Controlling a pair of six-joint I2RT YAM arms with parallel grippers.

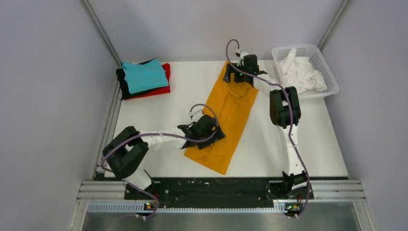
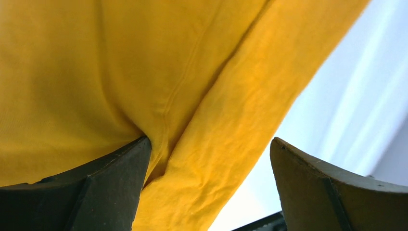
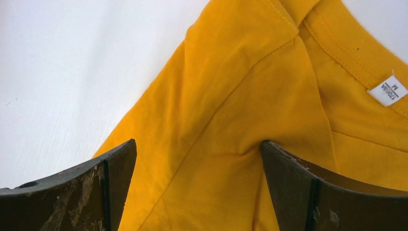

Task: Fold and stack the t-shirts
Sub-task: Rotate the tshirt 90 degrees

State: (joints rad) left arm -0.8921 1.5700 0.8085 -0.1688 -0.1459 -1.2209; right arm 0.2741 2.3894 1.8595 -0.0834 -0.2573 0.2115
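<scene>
Cloth fills both wrist views: the mustard-orange t-shirt lies folded into a long strip on the white table, and each claw stands wide open over it with nothing pinched. Only the top view shows the whole strip, running aslant from the left claw at its near end to the right claw at its far end. The left wrist view adds what the top one cannot: a lengthwise seam and fold run up between the spread fingers of the left claw, one finger low against the fabric and the other finger past the shirt's edge, over bare table. The right wrist view shows the ribbed collar and a small white size label ahead of the right claw and to one side, with a folded shoulder between its fingers. The wrist cameras miss everything else: a white lattice basket just beside the right claw holds crumpled white cloth, and well beyond the left claw, in the far corner, sits a folded stack with the teal t-shirt on top of the black t-shirt and the red t-shirt.
</scene>
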